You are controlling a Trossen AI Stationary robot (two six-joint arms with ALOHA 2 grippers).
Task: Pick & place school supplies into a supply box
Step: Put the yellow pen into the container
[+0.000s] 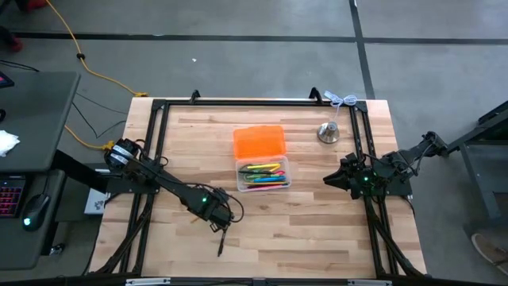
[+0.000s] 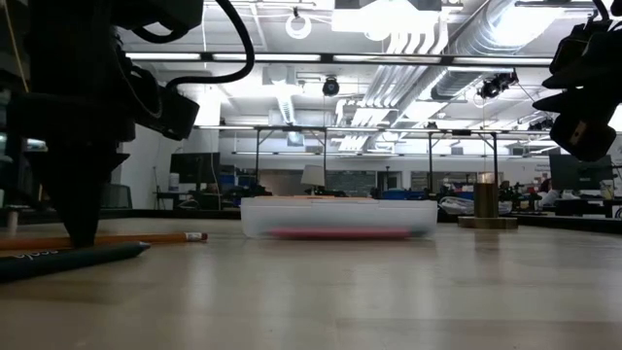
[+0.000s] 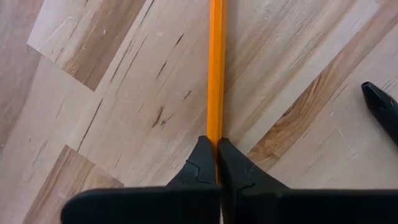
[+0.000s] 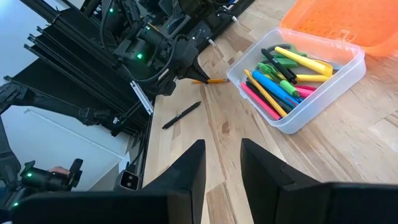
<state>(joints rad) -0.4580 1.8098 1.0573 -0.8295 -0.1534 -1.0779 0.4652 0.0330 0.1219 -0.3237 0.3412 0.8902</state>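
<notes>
An orange pencil point(image 3: 216, 74) lies level at the table's near left, and my left gripper point(image 3: 216, 155) is shut on it, pointing down. A black pen point(image 1: 222, 242) lies flat on the wood just nearer the front edge. The supply box point(image 1: 263, 176), clear plastic with its orange lid point(image 1: 259, 141) folded open behind it, stands mid-table and holds several coloured pens and markers point(image 4: 280, 78). My right gripper point(image 4: 222, 155) waits open at the table's right side, above the wood, holding nothing. My left gripper pinches the pencil's shaft point(image 3: 216, 134) between its two fingertips point(image 3: 202, 165). The fingers come from above and lie across the pencil. The pencil stays level, its eraser end point(image 2: 197, 236) toward the box; whether it is clear of the table I cannot tell.
A silver bell point(image 1: 329, 132) stands at the far right of the table, beyond the box. A black frame point(image 1: 159, 127) runs along the table's left, far and right sides. Bare wood lies between the left gripper and the box.
</notes>
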